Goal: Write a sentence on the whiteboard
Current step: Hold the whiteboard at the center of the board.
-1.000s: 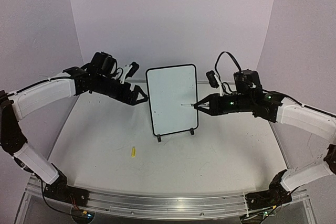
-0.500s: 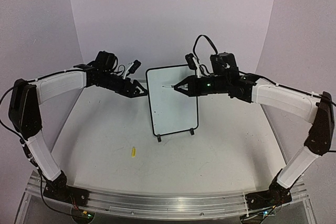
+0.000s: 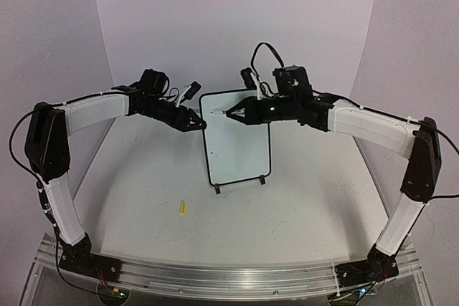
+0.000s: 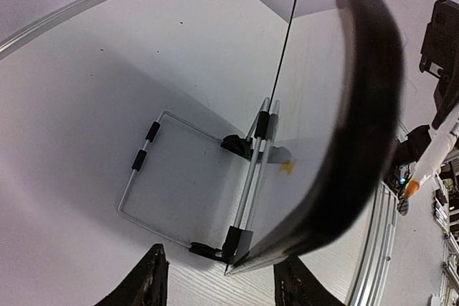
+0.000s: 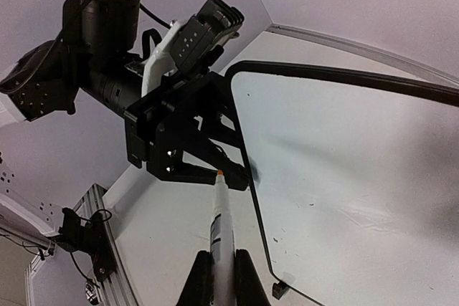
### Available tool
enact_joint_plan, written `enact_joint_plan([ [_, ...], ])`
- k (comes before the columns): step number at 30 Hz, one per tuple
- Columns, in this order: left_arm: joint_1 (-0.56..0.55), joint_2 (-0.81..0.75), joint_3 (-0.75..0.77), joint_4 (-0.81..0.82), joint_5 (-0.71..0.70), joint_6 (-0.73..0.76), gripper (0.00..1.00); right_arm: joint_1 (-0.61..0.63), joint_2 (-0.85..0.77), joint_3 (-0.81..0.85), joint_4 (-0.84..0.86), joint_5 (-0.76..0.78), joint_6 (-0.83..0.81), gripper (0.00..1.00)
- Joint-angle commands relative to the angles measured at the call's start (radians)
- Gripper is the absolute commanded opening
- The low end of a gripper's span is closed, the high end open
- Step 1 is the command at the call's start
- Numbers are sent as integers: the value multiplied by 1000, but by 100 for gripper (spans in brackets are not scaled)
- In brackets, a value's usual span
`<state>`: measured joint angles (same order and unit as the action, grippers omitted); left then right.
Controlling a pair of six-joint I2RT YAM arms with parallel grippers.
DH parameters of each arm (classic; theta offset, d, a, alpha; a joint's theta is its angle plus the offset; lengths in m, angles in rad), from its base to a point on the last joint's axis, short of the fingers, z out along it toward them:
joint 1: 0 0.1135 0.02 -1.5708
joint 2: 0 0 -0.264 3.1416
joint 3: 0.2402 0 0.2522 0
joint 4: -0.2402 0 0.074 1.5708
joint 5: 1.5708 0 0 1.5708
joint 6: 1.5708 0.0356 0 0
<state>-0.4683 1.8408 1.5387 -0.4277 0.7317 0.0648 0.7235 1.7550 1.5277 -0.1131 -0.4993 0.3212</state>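
The whiteboard (image 3: 237,141) stands upright on two black feet mid-table, and the sentence is not in view on its white face (image 5: 344,177). My right gripper (image 3: 235,114) (image 5: 222,254) is shut on a slim white marker (image 5: 222,220). The marker's orange tip (image 5: 219,173) hovers at the board's upper left corner, just off the frame. My left gripper (image 3: 198,122) (image 4: 221,259) straddles the board's left edge (image 4: 366,105) near the top. Its jaws are partly closed, with a gap between one finger (image 4: 152,277) and the frame.
A small yellow cap (image 3: 182,207) lies on the table in front of the board, to its left. A wire stand (image 4: 143,170) props the board from behind. The table's metal rail (image 3: 229,277) runs along the near edge.
My right arm carried the marker up and left, from the board's lower right to its top left corner. My left gripper moved onto the board's upper left edge and its jaws narrowed.
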Motion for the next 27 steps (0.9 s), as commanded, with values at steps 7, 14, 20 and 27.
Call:
enact_joint_plan([
  [7,-17,24,56,-19,8,54,40,2,43,67,26,-15,-11,0],
  [14,-31,35,64,-31,9,77,25,2,55,80,26,-10,-10,0],
  [20,-35,32,54,-35,3,101,9,2,65,92,24,-20,-10,0],
  [27,-39,32,34,-43,-7,138,0,2,72,101,11,-26,-17,0],
])
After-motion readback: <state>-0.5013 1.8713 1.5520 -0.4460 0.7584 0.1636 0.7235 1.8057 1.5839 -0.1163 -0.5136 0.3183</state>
